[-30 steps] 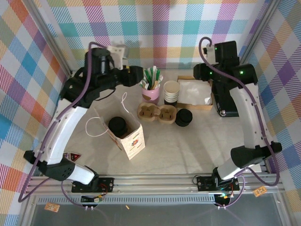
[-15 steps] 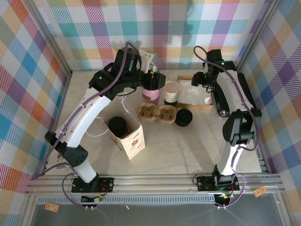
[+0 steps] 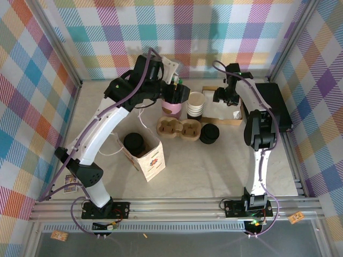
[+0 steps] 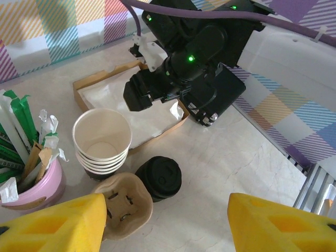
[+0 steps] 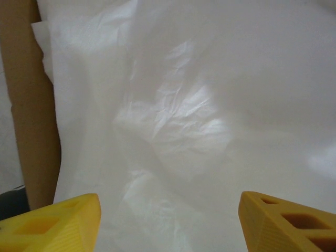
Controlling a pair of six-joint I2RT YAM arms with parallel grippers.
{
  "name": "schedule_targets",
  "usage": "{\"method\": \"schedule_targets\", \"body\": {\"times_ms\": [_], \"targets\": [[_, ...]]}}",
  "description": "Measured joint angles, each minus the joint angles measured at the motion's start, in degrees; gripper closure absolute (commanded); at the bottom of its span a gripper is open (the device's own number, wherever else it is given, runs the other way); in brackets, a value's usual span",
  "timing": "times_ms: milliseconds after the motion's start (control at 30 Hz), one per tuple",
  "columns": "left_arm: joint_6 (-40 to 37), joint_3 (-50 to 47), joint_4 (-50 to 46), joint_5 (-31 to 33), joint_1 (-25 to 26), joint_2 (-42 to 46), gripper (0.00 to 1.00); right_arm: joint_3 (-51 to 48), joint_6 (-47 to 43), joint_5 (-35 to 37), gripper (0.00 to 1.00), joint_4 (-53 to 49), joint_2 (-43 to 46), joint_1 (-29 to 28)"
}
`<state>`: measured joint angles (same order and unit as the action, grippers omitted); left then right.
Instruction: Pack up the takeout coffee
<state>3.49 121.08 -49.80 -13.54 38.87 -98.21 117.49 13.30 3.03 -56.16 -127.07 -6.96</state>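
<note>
coffee in bag | carrier rt of bag | cups behind carrier

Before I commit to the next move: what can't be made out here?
Top view: takeout coffee shows its lid alone; the paper bag walls hide the cup body.
Top view: left arm covers the straws and rim of the pink cup.
Wrist views: left claw and right claw fingers cut off by bottom edge.

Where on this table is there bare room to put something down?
The widest bare patch of table lies between the paper bag, the cup carrier and the near rail. The back is crowded: pink cup, cream cups, black lids, napkin tray stand close together.
</note>
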Motion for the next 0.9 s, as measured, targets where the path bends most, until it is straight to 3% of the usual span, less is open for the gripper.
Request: {"method": "schedule_targets", "body": {"times_ms": [533, 900], "targets": [[-0.39, 0.00, -1.33, 0.74, 0.04, 0.00, 0.38, 4.81, -0.42, 1.07, 0.33, -1.88, -7.48, 0.00], [-1.55, 0.00, -2.67, 1.14, 0.07, 0.00, 0.37, 5.62, -0.63, 1.09, 0.68, -3.23, -10.25, 0.00]]}}
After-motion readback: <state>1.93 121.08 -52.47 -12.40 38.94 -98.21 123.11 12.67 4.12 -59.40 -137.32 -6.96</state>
